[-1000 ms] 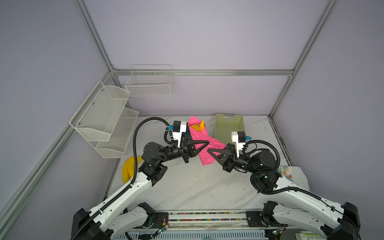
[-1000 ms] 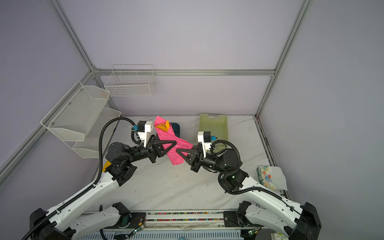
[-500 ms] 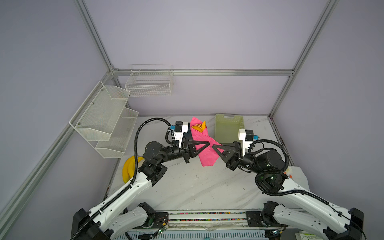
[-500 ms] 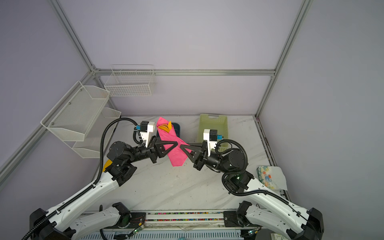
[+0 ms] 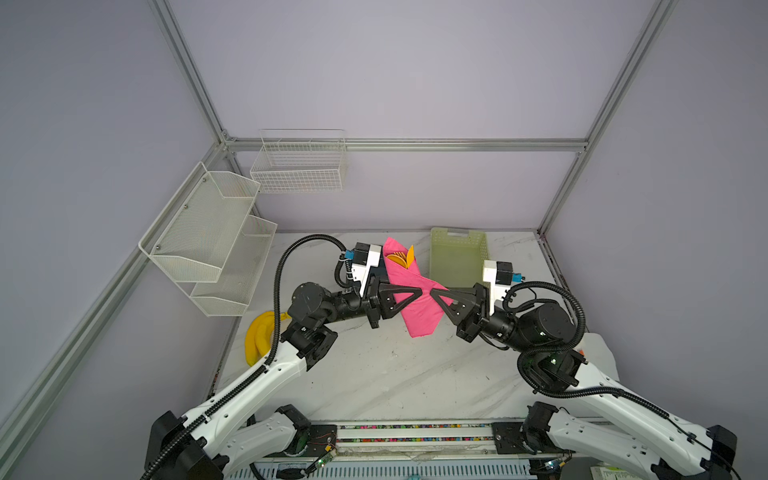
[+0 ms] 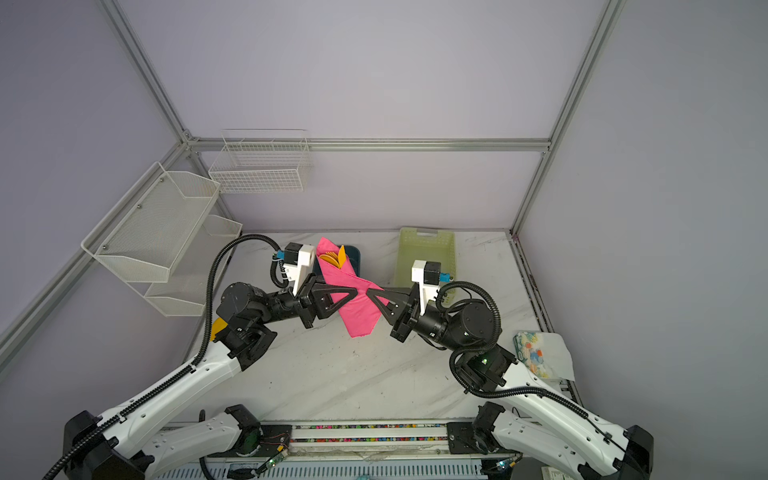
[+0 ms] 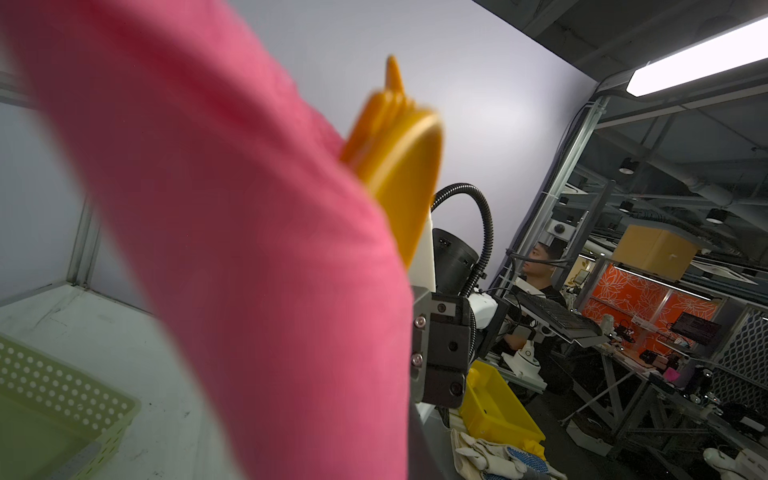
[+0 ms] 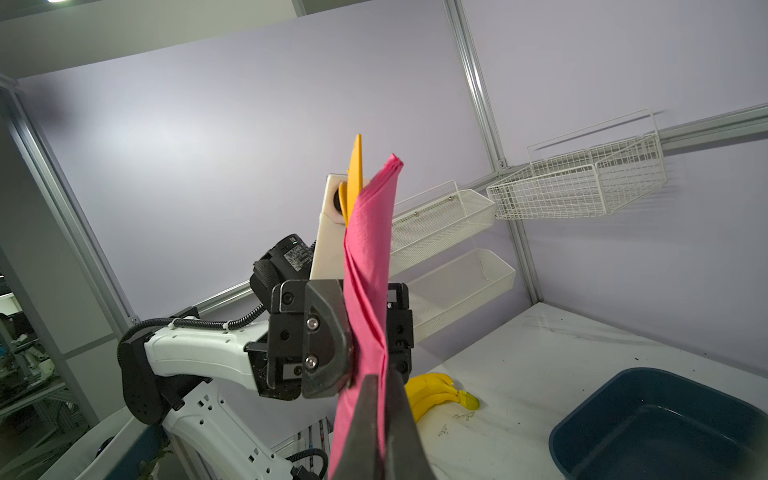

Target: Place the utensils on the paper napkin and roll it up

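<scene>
Pink paper napkin (image 5: 420,318), rolled into a slanted tube, is held above the middle of the table (image 5: 374,374). Its far, upper end shows the orange utensils (image 5: 400,259) tucked inside. The left gripper (image 8: 368,336) is clamped on the roll's middle, and the right gripper (image 8: 376,419) pinches its right edge at the same level. The blue tub (image 8: 598,411) behind the roll and the green basket (image 5: 457,235) at the back show bare floors.

From my remote seat I see the white marbled table (image 5: 374,374) carrying a yellow banana (image 5: 253,340) at its left edge, a pale green perforated basket (image 5: 455,257) at the back, a dark blue tub (image 6: 354,254) left of that basket, and a patterned tissue packet (image 6: 530,353) on a white sheet (image 6: 561,361) by the right edge.
</scene>
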`<state>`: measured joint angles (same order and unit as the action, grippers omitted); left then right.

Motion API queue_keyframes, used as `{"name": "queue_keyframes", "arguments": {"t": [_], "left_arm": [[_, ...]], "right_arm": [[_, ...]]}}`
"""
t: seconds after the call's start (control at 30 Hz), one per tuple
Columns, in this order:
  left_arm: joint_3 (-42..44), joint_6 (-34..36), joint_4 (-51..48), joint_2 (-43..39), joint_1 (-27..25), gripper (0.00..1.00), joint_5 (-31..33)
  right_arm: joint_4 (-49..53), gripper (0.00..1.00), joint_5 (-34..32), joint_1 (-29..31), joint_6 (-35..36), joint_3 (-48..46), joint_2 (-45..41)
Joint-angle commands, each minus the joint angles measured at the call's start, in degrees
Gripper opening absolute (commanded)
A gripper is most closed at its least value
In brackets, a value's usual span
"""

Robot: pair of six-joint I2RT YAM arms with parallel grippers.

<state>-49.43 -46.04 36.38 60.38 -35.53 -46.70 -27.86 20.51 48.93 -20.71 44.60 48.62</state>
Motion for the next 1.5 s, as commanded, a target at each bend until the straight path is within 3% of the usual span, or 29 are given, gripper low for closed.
{"name": "queue_keyframes", "arguments": {"t": [0.0,0.63,0.73,0.83,1.1,1.27,1.37,1.47], "left_arm": [[-5.0,-0.7,2.5,-0.8,0.1,0.14,-1.7],[-4.4,-0.1,1.8,-1.0,0.0,0.12,-2.0],[-4.8,2.8,-2.4,-1.9,0.0,0.07,-0.1],[-5.7,6.9,-9.1,-2.9,0.0,0.04,2.8],[-8.8,17.0,-28.4,-5.2,0.3,0.03,16.8],[-10.6,19.3,-33.0,-4.2,0.3,0.02,19.2],[-11.2,19.3,-33.2,-3.8,0.3,0.02,18.6],[-11.6,19.0,-32.6,-3.5,0.4,0.02,16.8]], "right_arm": [[-0.2,0.00,-2.1,-0.1,1.2,1.5,-1.4],[1.9,0.00,-6.3,-0.1,2.0,1.1,-2.2],[4.5,0.00,-6.2,-0.1,2.3,2.2,-1.3],[9.3,0.12,-7.6,-0.1,3.2,4.1,-0.8],[23.7,0.22,-12.0,-0.1,5.9,10.5,-2.2],[25.0,0.11,-5.0,-0.1,6.8,11.1,-1.6],[25.6,0.11,0.7,-0.1,7.5,11.7,0.4],[25.9,0.15,2.1,-0.1,7.6,11.7,2.0]]}}
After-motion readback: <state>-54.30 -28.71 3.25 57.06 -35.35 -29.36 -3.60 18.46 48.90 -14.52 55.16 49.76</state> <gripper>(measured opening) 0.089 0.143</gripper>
